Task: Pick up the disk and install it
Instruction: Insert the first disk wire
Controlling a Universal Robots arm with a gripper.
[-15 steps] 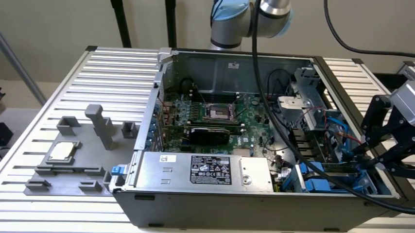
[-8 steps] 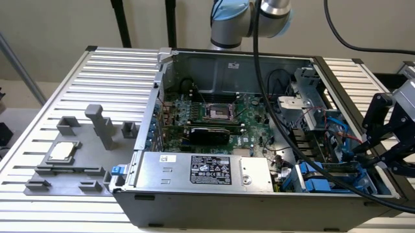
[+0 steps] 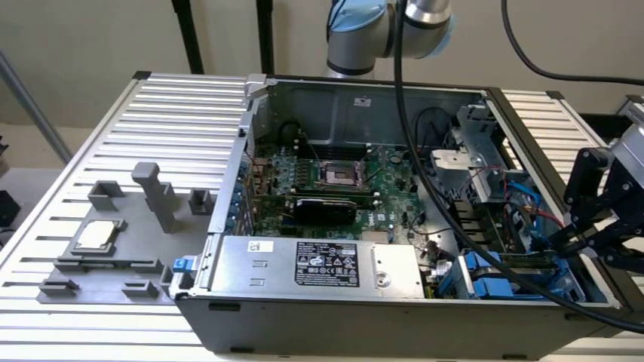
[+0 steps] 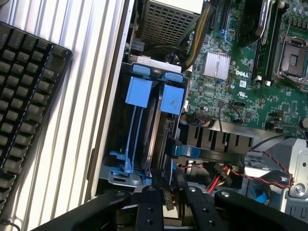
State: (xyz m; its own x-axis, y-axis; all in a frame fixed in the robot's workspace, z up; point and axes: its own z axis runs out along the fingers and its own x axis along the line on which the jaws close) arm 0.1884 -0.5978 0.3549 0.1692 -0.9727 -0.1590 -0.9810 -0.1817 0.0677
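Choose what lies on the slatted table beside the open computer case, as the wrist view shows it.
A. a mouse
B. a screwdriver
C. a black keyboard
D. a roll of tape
C: a keyboard with rows of black keys lies flat on the table, just outside the wall of the computer case.
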